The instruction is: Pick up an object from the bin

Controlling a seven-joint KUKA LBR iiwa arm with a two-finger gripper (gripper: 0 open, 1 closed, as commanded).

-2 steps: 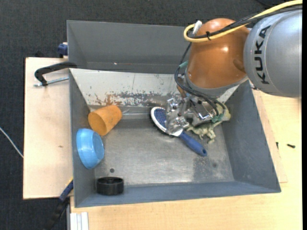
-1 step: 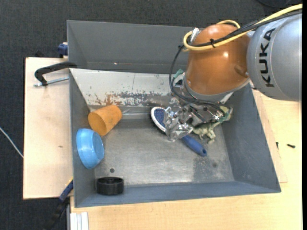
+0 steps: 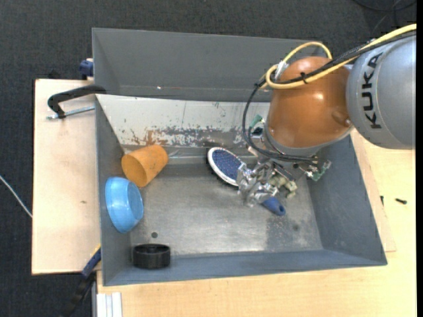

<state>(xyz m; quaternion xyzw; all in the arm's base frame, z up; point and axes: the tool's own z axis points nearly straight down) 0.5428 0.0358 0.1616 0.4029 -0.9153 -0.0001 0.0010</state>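
The orange domed wrist cover (image 3: 307, 104) tops the claw (image 3: 264, 189) (open or closed, I cannot tell) over the blue handle of a hairbrush; probably the grasp step, needing firm closure before lifting.

The widest open stretch of the grey bin (image 3: 198, 220) is its middle floor, bare between the things on the view's left and my gripper (image 3: 261, 189). By the view's left wall an orange cup (image 3: 145, 164) lies on its side. A blue bowl (image 3: 123, 205) leans just below it, and a black round cap (image 3: 151, 255) blocks the near-left corner. An oval blue-and-white hairbrush crowds me toward the back wall, with the end of its blue handle (image 3: 274, 207) just beside me. The near-right floor is bare.
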